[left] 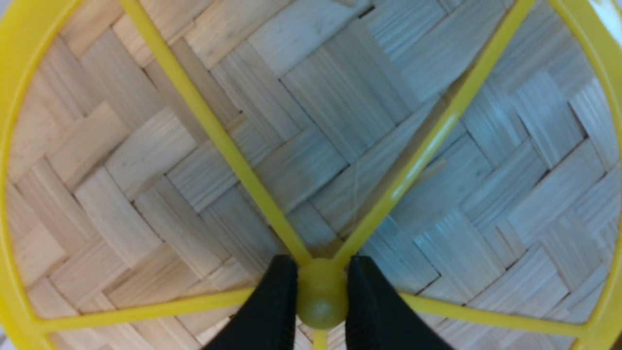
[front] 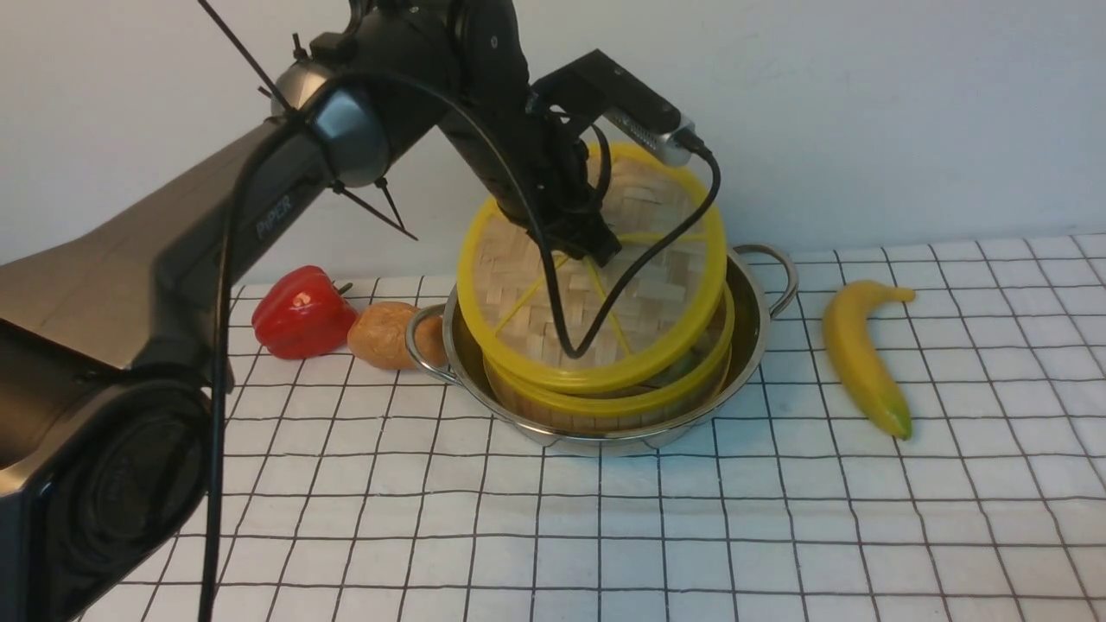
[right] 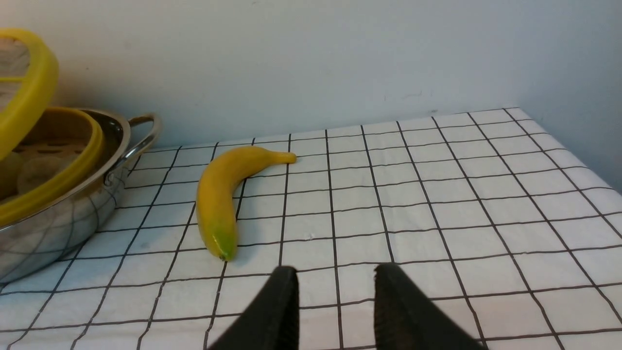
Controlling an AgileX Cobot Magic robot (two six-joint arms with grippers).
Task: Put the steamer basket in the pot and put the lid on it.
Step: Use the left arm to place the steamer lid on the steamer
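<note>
The steel pot [front: 750, 321] stands at the table's back centre with the steamer basket [front: 605, 406] inside it. My left gripper [front: 594, 244] is shut on the centre knob [left: 320, 296] of the woven lid [front: 536, 285]. It holds the lid tilted over the basket, near edge low, far edge raised. In the left wrist view the lid [left: 301, 146] fills the frame and the black fingers [left: 274, 301] clamp the knob from both sides. My right gripper [right: 335, 277] is open and empty above the cloth. The right wrist view shows the pot [right: 73, 214], the basket rim [right: 63, 180] and the lid's edge [right: 34, 92].
A banana [front: 860, 354] lies right of the pot, also in the right wrist view [right: 218, 199]. A red pepper [front: 301, 313] and a potato [front: 384, 335] sit left of the pot. A wall [front: 864, 104] stands close behind. The checked cloth [front: 691, 536] covers the table.
</note>
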